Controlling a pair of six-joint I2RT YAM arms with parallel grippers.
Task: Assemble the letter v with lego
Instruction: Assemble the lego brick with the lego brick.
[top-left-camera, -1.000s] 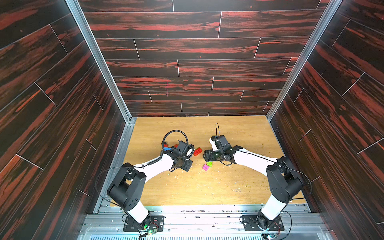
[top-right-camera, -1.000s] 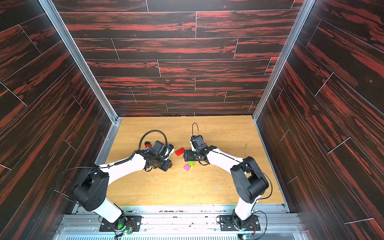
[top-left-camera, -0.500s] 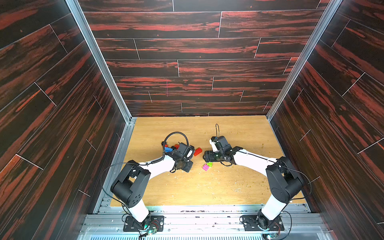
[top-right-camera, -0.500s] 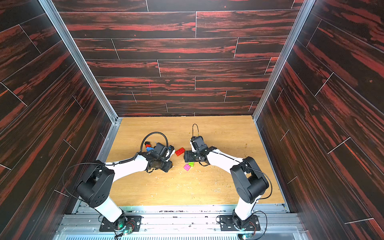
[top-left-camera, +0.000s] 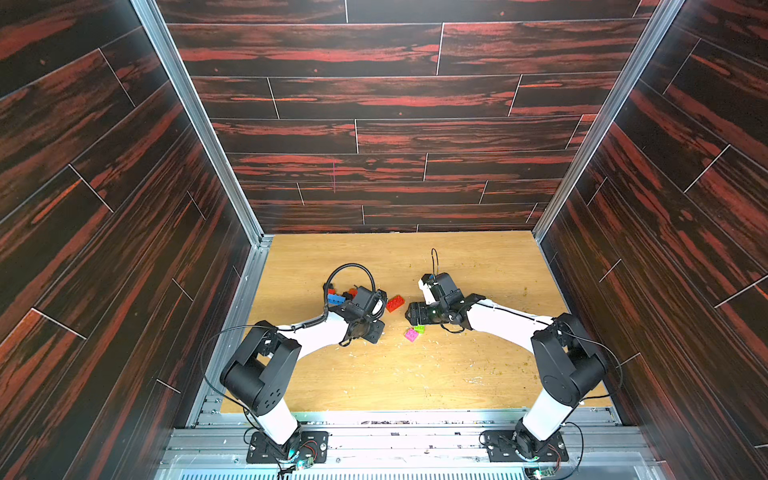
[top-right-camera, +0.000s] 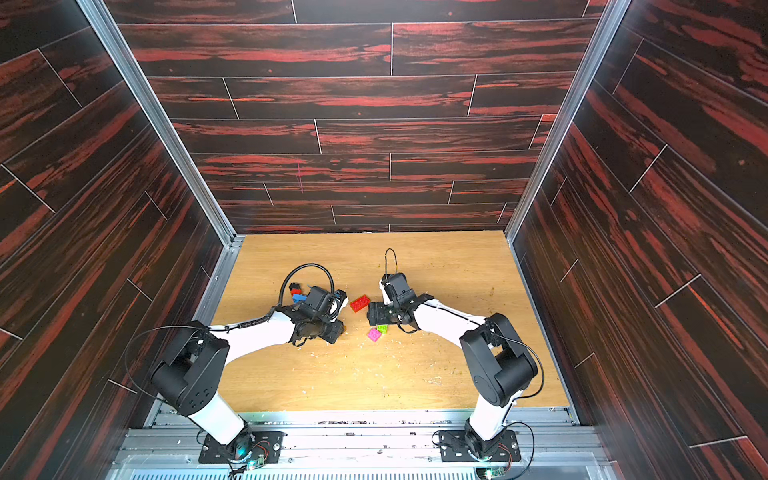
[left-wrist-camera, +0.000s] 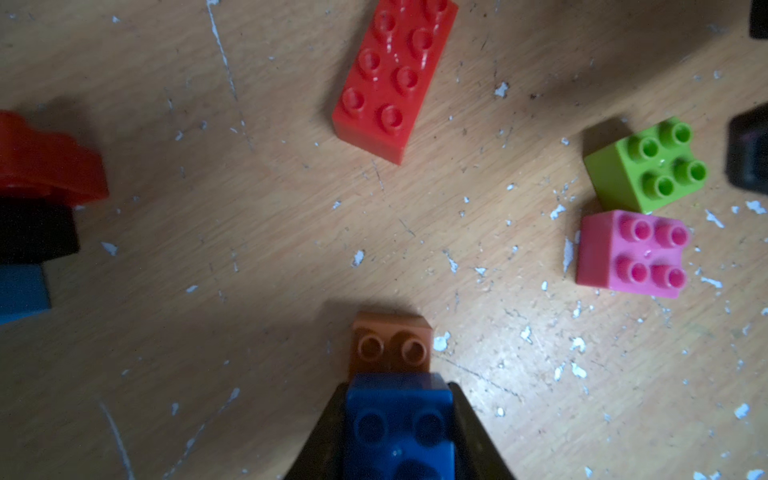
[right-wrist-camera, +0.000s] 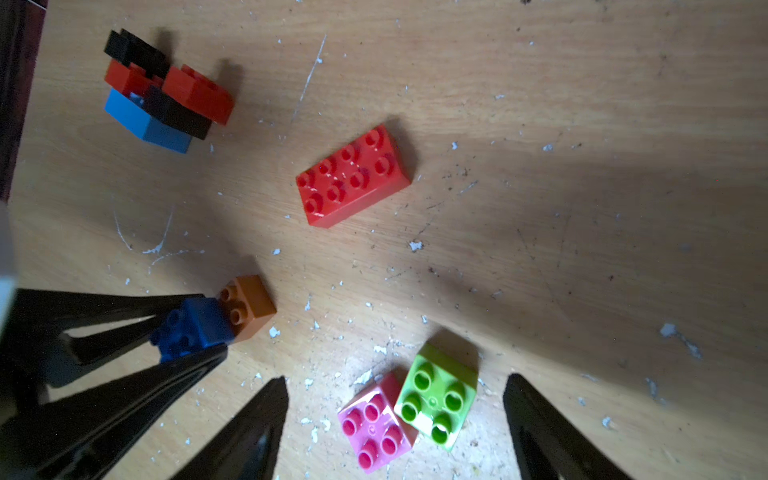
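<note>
The left fingers (left-wrist-camera: 469, 436) clamp a dark-blue brick (left-wrist-camera: 399, 419), which touches an orange brick (left-wrist-camera: 390, 345) on the counter (top-left-camera: 457, 374); the right fingers (right-wrist-camera: 253, 424) stand spread, the touching pink brick (right-wrist-camera: 374, 424) and green brick (right-wrist-camera: 436, 395) seen between them; in a top view the long red brick (top-left-camera: 395, 303) lies at their 11 o'clock; a red-black-blue stack (top-left-camera: 337, 296) sits at its 9 o'clock.

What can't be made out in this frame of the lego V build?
- Blue brick: its hand-side end is cut off by the left wrist view's edge, and the left hand covers its sides.
- Blue on orange brick: seated or merely overlapping, neither wrist view tells.
- Brick stack: blurred and edge-cropped in the left wrist view; small and partly behind the black cable in both top views.
</note>
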